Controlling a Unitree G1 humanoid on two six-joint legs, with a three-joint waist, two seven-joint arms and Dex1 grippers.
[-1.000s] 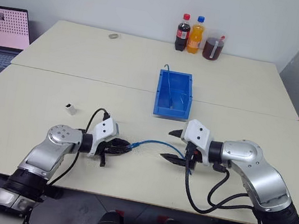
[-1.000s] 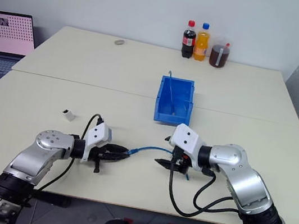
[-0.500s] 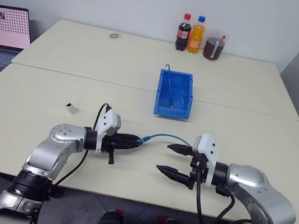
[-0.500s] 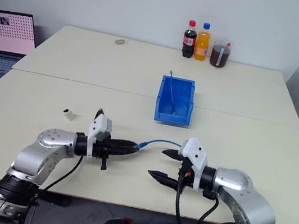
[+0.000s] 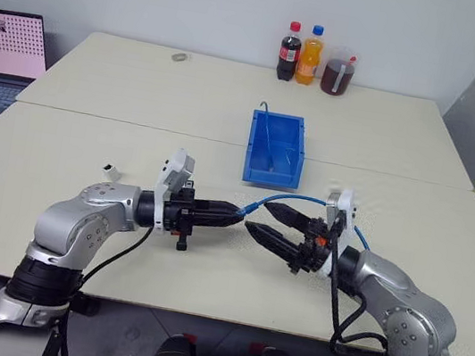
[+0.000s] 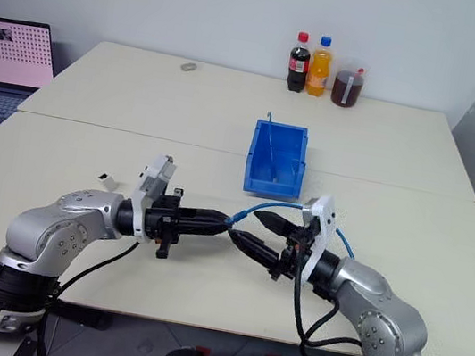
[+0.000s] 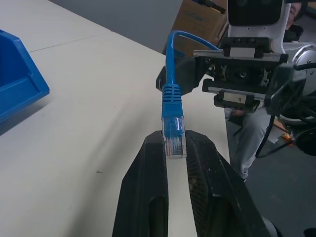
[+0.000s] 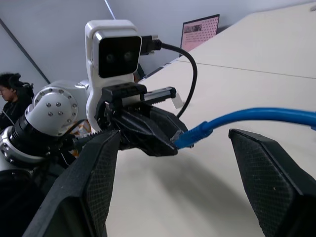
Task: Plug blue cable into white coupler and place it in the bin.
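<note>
- Currently, the clear plug at the tip of the thin light-blue network cable (image 7: 173, 106) is clamped between the two black fingers of the left end effector (image 5: 229, 217), which is held level above the pale cream table (image 5: 100, 75).
- From that plug, the cable is seen to arch up and across to the right, passing over the right end effector (image 5: 263, 220) and curving down beside the right wrist.
- The right end effector is held with its two black fingers spread apart, both below the line of the cable; nothing is gripped by it.
- The two end effectors are pointed toward each other, tips very near, both raised off the table in front of the bright blue rectangular plastic bin (image 5: 275, 151).
- The bin is placed near the middle of the table, beyond the end effectors, and a thin upright light-coloured strand is seen inside it, leaning on the far left corner.
- The tiny white-grey rectangular coupler (image 5: 111, 172) is left lying on the table just beyond the left arm, well apart from the cable and the bin.
- At the far edge of the table, a dark cola bottle (image 5: 290, 52), an orange drink bottle (image 5: 309, 55) and a clear lidded cup of dark liquid (image 5: 338, 75) are lined up side by side.
- A small flat grey disc (image 5: 180, 57) is set near the far edge, to their left.
- An open laptop (image 5: 3, 51) is seen at the far left.
</note>
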